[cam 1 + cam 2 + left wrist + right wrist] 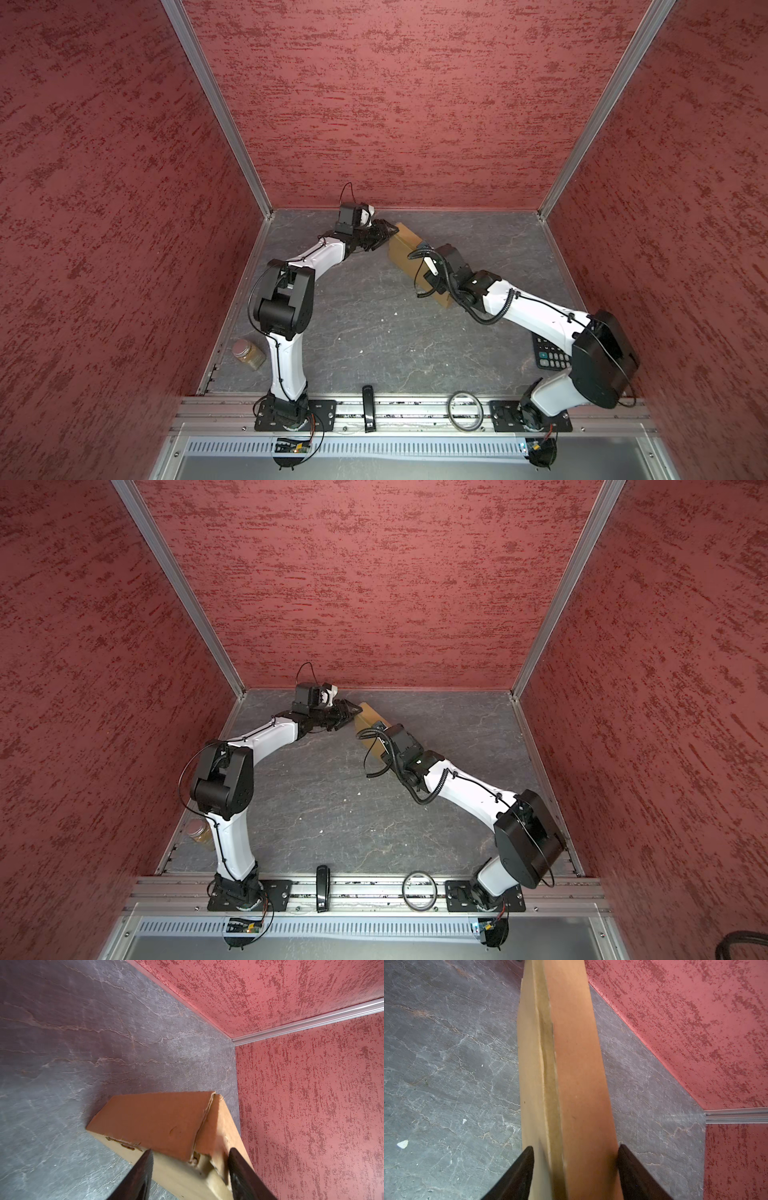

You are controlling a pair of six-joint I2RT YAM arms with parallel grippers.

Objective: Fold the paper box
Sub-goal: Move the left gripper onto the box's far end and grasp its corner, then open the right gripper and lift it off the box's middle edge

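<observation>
The paper box [402, 251] looks light and stiff; take its narrow edges. Left fingers [139, 1176] and right fingers [520, 1174] straddle it part-open; grip unclear.

The left arm [291, 361] and right arm [540, 316] wear white shells between black joint housings [286, 307]. Black cables [277, 365] run along both, and black base plates [320, 409] carry silver screws [329, 414]. The left hand [190, 1159] ends in dark, tapered fingers [141, 1174].

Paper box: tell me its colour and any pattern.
The paper box is plain brown cardboard, unprinted; best seen in the right wrist view.
</observation>
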